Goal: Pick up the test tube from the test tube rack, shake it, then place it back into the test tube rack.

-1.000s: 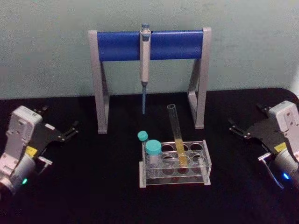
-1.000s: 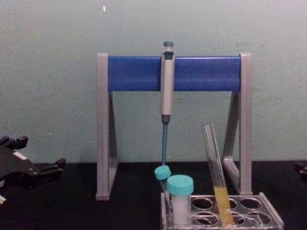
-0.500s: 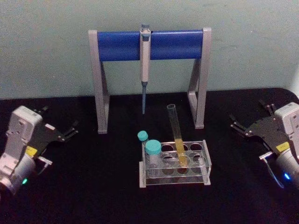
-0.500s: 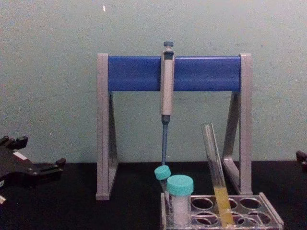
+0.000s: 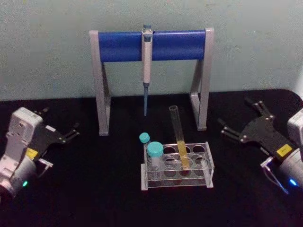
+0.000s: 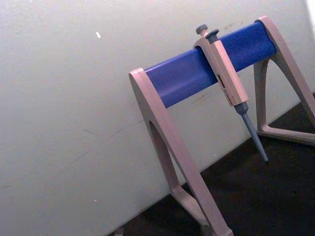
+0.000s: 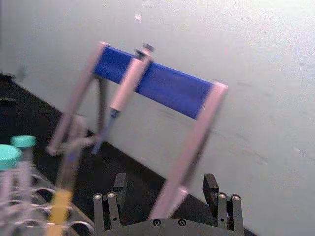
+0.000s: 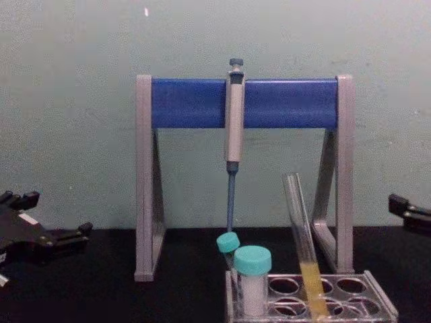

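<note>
Okay, your right gripper (image 5: pixel 235 113) hovers near the tabletop's right edge, claw spread wide and aimed toward the test tube (image 5: pixel 179 137). That tube leans in a middle hole of the test tube rack (image 5: pixel 208 166), centre front of the tabletop. Its bare glass rises well above the rack, so there's plenty to grab. Bare tabletop lies between claw and rack. Teal-capped tubes (image 5: pixel 155 150) crowd the rack's left end, and the pipette stand (image 5: pixel 202 94) sits close behind. Your left gripper (image 5: pixel 59 120) sits parked by the left edge, claw wide too.
</note>
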